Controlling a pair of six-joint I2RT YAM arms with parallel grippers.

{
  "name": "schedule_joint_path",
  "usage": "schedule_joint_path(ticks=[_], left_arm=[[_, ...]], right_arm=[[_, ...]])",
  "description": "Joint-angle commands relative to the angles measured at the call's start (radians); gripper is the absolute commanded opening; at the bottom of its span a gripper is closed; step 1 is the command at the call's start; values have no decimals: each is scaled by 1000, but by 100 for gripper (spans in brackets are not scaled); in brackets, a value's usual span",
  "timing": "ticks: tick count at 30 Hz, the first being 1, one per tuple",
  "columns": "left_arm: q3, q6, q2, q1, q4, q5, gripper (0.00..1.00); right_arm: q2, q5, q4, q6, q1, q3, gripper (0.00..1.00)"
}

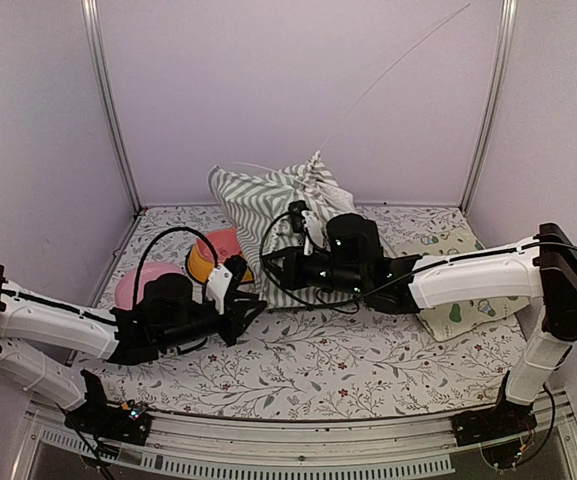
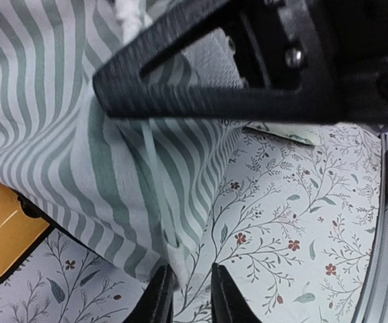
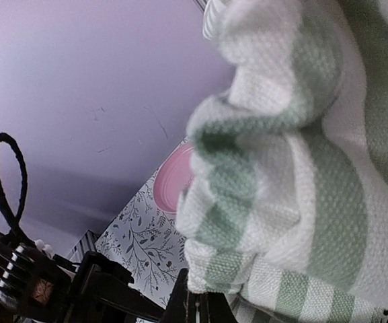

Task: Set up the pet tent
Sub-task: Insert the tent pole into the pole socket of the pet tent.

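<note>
Right at left pincer point(image 2: 192, 299): pet tent point(image 2: 79, 134)

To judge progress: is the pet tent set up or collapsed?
Partly set up: the pet tent stands on the table, with a loose tent shape.

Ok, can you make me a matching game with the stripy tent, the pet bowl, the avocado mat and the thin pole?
Things:
1. pet tent
2. pet bowl
3. avocado mat
4. thin pole

Clues:
A. orange
B. sticking up high in the air
C. green and white stripes
D. lying flat on the right

Pairs: 1-C, 2-A, 3-D, 4-B
</note>
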Motion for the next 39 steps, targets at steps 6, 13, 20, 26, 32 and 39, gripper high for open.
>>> schedule_joint_path(ticks=[6, 13, 20, 26, 32, 39], left_arm=[[28, -4, -16, 12, 84, -63, 25], [11, -2, -12, 11, 66, -30, 28], [20, 6, 22, 9, 41, -48, 26], [35, 6, 51, 9, 38, -48, 26], [36, 5, 57, 7, 38, -46, 26], [53, 7, 79, 8, 26, -62, 23]], right_arm=[[22, 3, -45, -24, -6, -15, 0], [29, 2, -47, -28, -6, -4, 0], [31, 1, -49, -30, -7, -1, 0], [30, 2, -53, -31, -7, 3, 0], [30, 2, -55, -31, -6, 3, 0], [31, 4, -55, -31, -7, 3, 0]])
